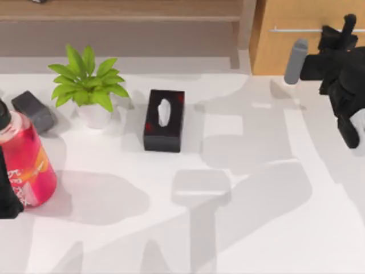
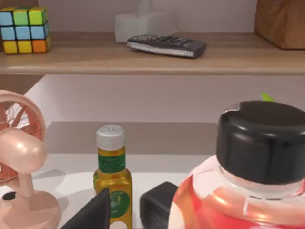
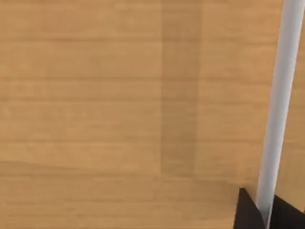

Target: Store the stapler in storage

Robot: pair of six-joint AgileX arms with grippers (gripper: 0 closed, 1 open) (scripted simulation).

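The stapler [image 1: 33,110], a dark grey block, lies on the white table at the far left, behind the red bottle; in the left wrist view the stapler [image 2: 159,210] sits low beside that bottle. The storage [image 1: 285,40], a light-wood drawer front, stands at the back right with its silver bar handle [image 1: 299,29] [image 3: 279,109]. My right gripper [image 1: 345,25] is at the handle, its black fingertips [image 3: 248,214] pressed on either side of the bar. My left arm [image 1: 8,197] rests at the left edge by the bottle, one dark finger [image 2: 90,214] showing.
A red bottle [image 1: 25,162] with a black cap [image 2: 262,143], a potted plant [image 1: 88,85] and a black tissue box [image 1: 164,120] stand on the table. The grey cylinder [image 1: 295,61] before the drawer is part of my right gripper. The long shelf [image 2: 143,59] holds a colour cube, remote and tissue box; a pink fan [image 2: 19,157] and oil bottle [image 2: 112,181] stand below.
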